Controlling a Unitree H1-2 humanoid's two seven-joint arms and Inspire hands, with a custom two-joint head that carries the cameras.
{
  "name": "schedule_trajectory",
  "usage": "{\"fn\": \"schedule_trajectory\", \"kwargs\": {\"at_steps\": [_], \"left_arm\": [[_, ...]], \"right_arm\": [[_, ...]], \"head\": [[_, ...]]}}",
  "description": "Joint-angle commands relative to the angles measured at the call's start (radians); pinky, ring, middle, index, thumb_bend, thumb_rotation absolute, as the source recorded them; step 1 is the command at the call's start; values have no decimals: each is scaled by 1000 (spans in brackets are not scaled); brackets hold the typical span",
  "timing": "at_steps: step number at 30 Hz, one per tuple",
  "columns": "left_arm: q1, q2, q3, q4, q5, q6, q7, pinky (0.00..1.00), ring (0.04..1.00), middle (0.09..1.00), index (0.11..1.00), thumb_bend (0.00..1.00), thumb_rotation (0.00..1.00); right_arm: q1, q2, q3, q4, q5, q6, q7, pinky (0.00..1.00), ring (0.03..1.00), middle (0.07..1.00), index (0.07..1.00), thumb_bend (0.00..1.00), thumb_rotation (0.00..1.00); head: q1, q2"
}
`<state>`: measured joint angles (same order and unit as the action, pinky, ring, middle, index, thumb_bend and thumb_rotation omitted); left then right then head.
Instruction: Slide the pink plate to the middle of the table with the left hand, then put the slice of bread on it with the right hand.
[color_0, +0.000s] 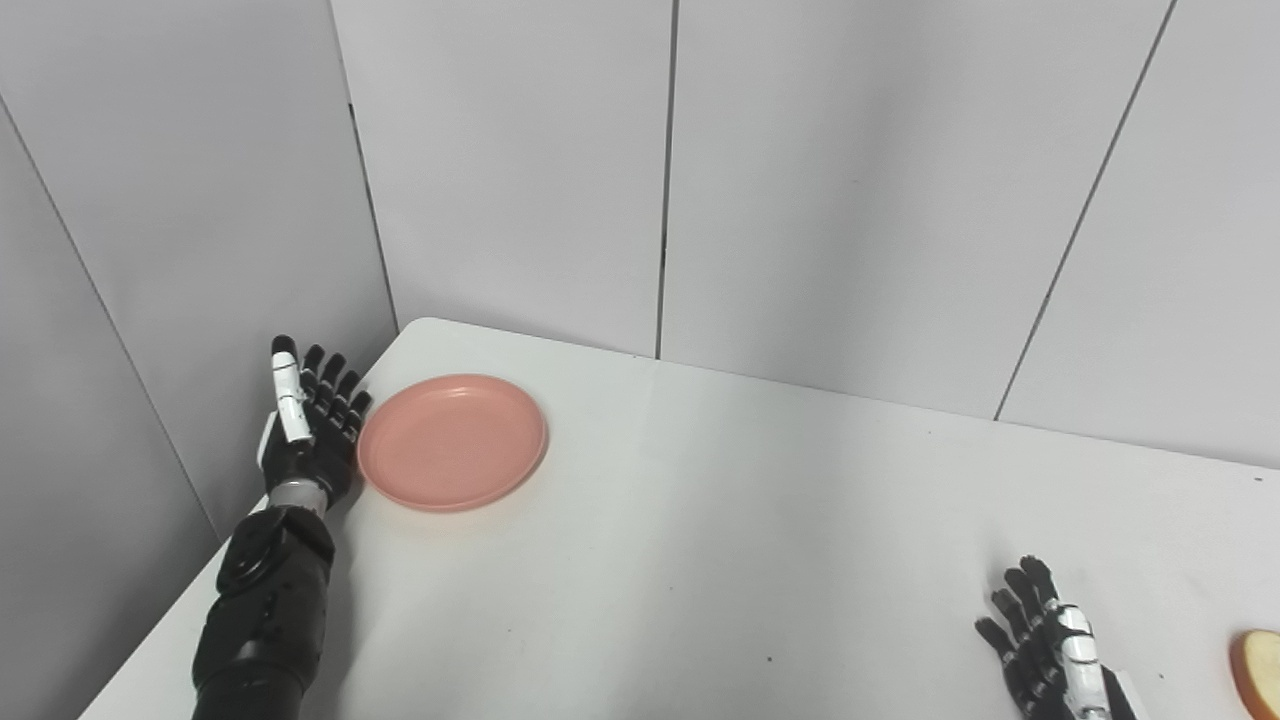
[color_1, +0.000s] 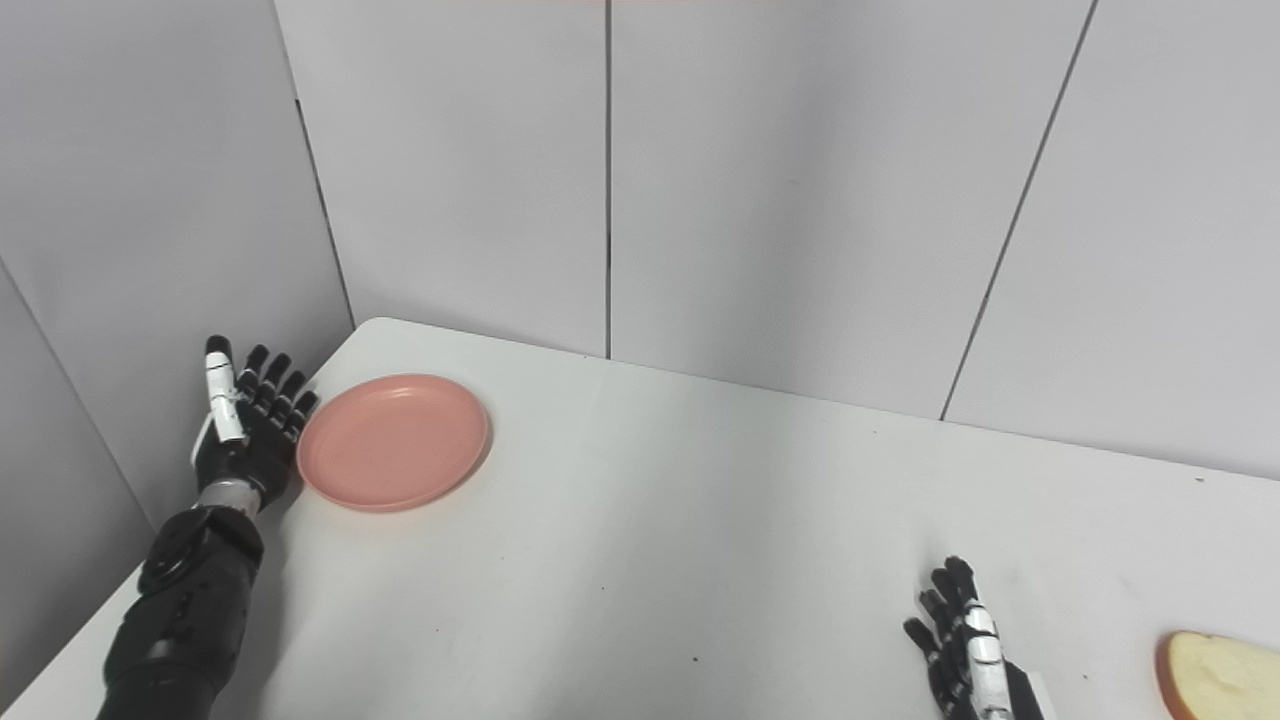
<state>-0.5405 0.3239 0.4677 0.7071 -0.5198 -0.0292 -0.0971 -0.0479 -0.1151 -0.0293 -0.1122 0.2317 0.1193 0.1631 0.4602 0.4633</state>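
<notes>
A round pink plate (color_0: 452, 441) lies on the white table (color_0: 720, 520) near its far left corner. My left hand (color_0: 308, 425) is open, fingers straight and pointing away, standing on edge right against the plate's left rim and holding nothing. My right hand (color_1: 965, 650) is open and empty, low over the table at the front right. A slice of bread (color_1: 1220, 675) lies on the table at the far right, a hand's width to the right of my right hand; it also shows cut off by the picture's edge in the left eye view (color_0: 1262, 668).
Grey wall panels (color_0: 840, 180) stand close behind the table and along its left side. The table's left edge (color_0: 190, 610) runs under my left forearm.
</notes>
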Motion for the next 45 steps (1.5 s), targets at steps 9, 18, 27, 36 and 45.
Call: {"fn": "schedule_trajectory", "kwargs": {"at_steps": [9,18,27,36,45], "left_arm": [[-43,-44,-68,51,20,-12,-46,1000,993,992,1000,729,983],[-30,-84,-133,0,44,18,-57,1000,1000,1000,1000,742,983],[-17,-136,-175,-12,52,33,-90,968,969,972,971,751,953],[-10,-193,-233,-83,58,92,-115,962,964,966,979,750,934],[-17,-250,-306,-92,100,118,-117,977,959,961,976,729,955]], "right_arm": [[-2,6,2,-21,-18,-1,-7,1000,1000,1000,1000,348,1000],[-5,9,7,-18,-15,4,-4,1000,1000,1000,1000,330,1000],[0,25,32,-24,-56,7,-18,1000,1000,1000,1000,198,1000],[6,50,53,-32,-75,10,-31,1000,1000,1000,1000,164,1000],[-5,65,71,49,-124,-71,-46,1000,1000,1000,1000,170,1000]], "head": [[-8,3],[-38,-11],[-142,-39],[-232,-45],[-338,-34]]}}
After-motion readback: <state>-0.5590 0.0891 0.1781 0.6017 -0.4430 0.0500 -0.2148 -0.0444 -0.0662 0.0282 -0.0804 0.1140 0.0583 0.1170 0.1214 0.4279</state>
